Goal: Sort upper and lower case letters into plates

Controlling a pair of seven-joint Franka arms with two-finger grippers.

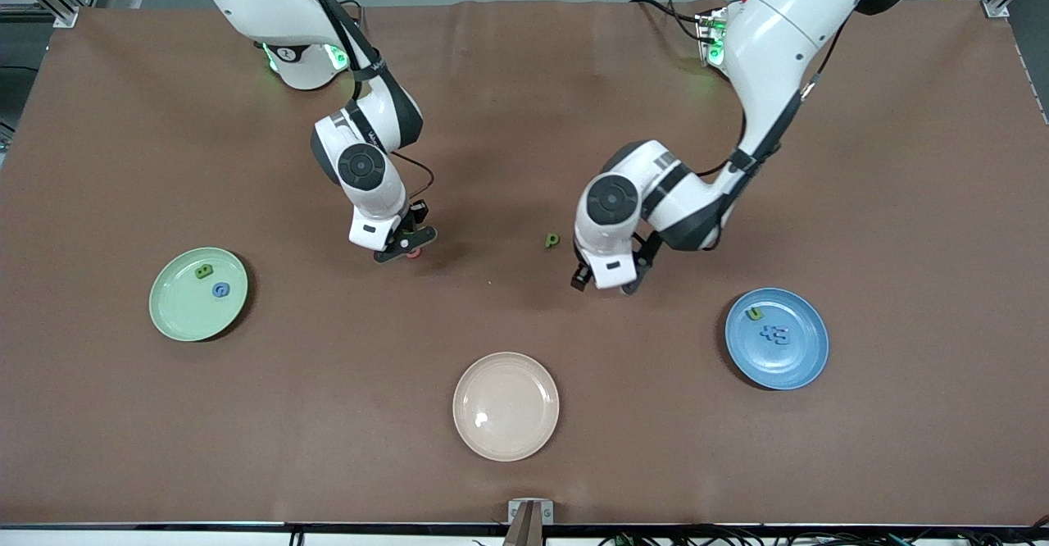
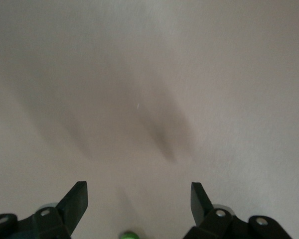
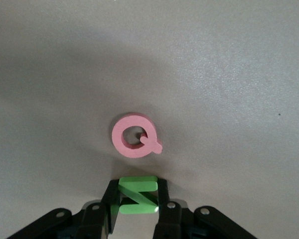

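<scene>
Green is the letter (image 3: 137,195) I see pinched between the fingers of my right gripper (image 3: 137,201). It looks like a Z. This gripper hangs low over the brown table (image 1: 524,120), near the middle, a bit toward the right arm's end. A pink Q (image 3: 135,135) lies flat on the table just under it, apart from the green letter.

My left gripper (image 2: 138,199) has its fingers spread wide, with nothing between them. It is over bare table, between the middle and the blue plate (image 1: 799,366). A small green p (image 1: 552,240) lies on the table just beside this arm's hand, toward the right arm's end.

I see the mint green plate (image 1: 176,316) sitting toward the right arm's end of the table. It has a dark green B (image 1: 204,270) and a blue G (image 1: 220,289) in it. The blue plate sits toward the left arm's end. It has a small yellow-green letter (image 1: 754,313) and some blue letters (image 1: 774,334) in it; I cannot read those.

A cream plate (image 1: 506,435) sits between the two plates, nearer to the front camera. Nothing lies between my right gripper and the mint green plate.
</scene>
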